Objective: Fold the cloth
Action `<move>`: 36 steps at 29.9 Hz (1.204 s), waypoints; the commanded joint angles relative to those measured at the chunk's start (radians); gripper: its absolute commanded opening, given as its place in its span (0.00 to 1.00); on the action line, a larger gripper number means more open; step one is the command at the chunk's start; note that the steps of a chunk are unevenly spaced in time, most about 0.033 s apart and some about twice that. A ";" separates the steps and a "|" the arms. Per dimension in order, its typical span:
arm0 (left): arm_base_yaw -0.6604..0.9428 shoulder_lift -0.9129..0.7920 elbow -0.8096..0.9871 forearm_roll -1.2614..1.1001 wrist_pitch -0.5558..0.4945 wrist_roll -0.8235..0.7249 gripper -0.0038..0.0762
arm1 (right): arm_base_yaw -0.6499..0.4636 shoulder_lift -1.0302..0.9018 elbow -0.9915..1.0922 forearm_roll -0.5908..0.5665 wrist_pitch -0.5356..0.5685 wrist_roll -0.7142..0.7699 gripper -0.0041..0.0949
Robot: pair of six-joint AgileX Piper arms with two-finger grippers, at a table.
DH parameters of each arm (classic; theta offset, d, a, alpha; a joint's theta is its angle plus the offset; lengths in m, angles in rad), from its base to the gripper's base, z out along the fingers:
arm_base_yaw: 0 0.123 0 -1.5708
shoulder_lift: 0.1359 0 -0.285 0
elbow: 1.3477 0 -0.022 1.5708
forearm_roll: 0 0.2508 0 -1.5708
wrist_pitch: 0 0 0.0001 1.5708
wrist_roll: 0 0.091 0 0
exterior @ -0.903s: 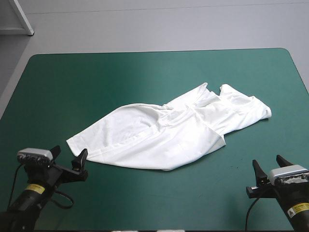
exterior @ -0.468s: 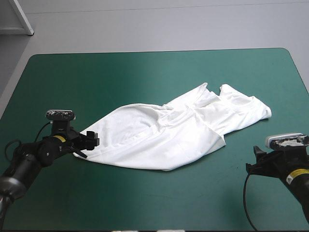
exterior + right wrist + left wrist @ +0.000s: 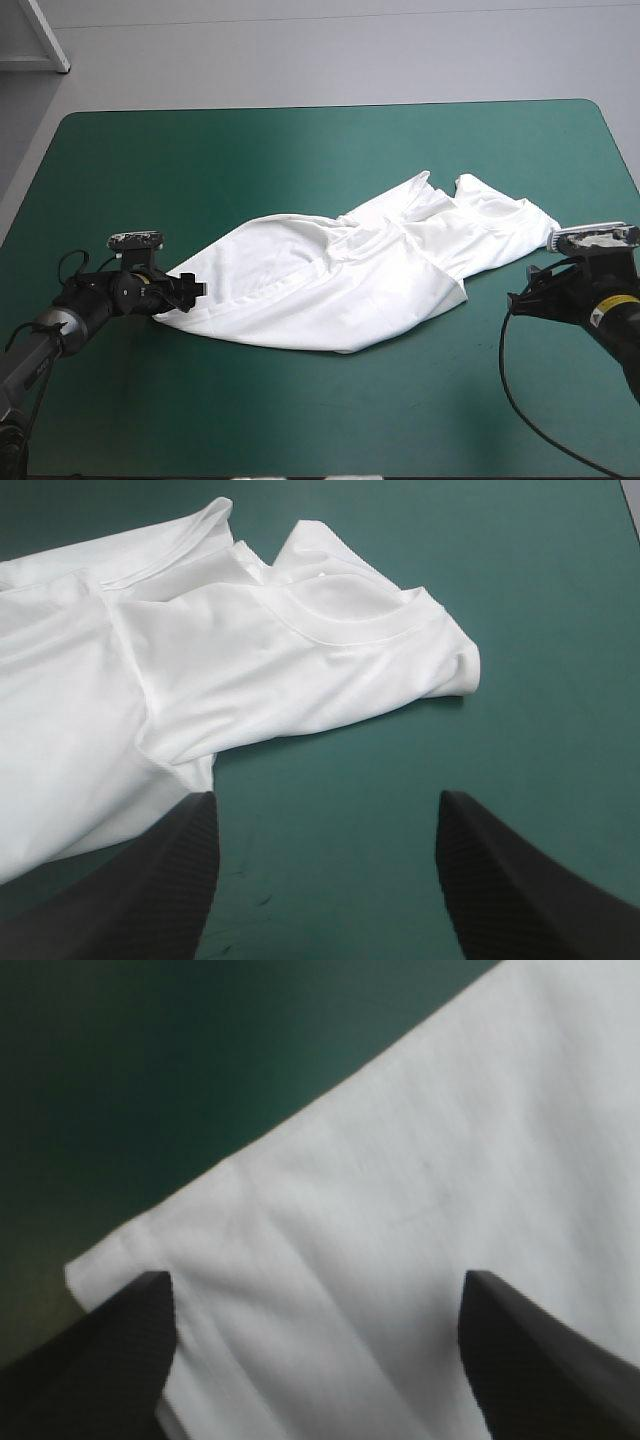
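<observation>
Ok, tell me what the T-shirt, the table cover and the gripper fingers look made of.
T-shirt: thin knit fabric, likely cotton, matte white; soft wrinkles, stitched collar band. Table cover: smooth teal-green sheet, perhaps vinyl or rubbery mat; faint sheen, no weave visible. Left gripper's fingers: black, finely textured, probably moulded plastic or rubber.

We find the T-shirt [image 3: 350,275] lying slantwise across the middle of the counter [image 3: 250,160], low and rumpled. It is what we are taking hold of. Broad bare bands run along the far edge and the near edge. Our left hand [image 3: 188,290] sits spread at the cloth's left corner, with fabric between its fingers. Our right hand [image 3: 520,300], also spread, has bare counter ahead of it, near the collar end.
</observation>
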 commanded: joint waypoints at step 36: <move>-0.003 0.081 -0.015 -0.011 -0.042 0.048 0.07 | -0.339 1.069 -0.541 0.172 -0.123 -0.052 0.63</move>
